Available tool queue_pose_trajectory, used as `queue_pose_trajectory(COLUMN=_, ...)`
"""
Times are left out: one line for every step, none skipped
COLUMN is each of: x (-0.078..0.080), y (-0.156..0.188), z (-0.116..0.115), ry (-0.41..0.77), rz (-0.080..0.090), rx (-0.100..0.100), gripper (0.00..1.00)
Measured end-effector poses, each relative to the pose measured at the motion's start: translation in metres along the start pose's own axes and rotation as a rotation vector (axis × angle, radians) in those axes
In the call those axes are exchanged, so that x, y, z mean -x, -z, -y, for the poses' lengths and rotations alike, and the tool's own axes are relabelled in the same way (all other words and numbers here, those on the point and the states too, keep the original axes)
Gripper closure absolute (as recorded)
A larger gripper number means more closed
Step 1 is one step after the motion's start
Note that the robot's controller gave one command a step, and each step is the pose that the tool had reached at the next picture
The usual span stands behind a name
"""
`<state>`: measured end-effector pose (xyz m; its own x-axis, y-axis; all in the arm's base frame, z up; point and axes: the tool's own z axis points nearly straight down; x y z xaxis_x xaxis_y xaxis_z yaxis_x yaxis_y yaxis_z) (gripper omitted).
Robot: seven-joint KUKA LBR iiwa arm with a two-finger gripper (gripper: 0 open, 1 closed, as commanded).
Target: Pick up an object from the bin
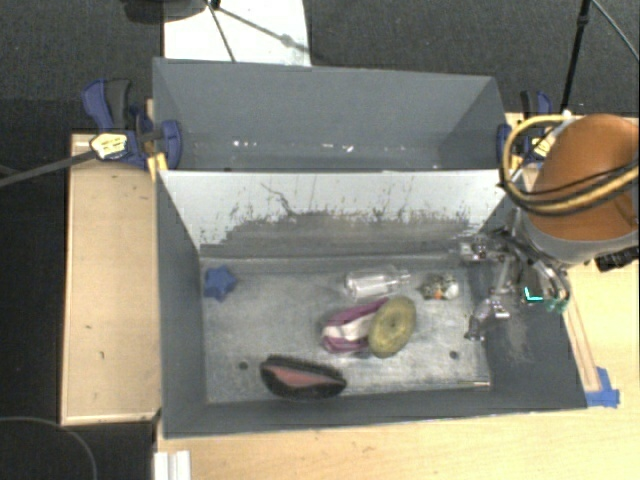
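The grey bin [330, 218] holds six loose things, placed here by the olive-green disc [392, 328] on its floor. A black oval pouch with a pink face [300, 376] lies below-left of the disc. A purple-and-white bundle [347, 330] touches its left edge, and a clear bottle [375, 285] lies just above. A blue scrap [220, 283] sits far left, and a small shiny piece [438, 289] up-right. The jaws hang right of the disc, apart from it, with the shiny piece nearest them. Whether they are spread or pressed together cannot be told.
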<state>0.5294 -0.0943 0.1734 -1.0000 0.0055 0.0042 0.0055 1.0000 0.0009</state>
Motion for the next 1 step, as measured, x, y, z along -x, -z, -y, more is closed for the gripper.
queue_pose_trajectory(x=0.0259, y=-0.1043, z=-0.0548, ry=0.010, rz=0.010, rx=0.000, gripper=0.00)
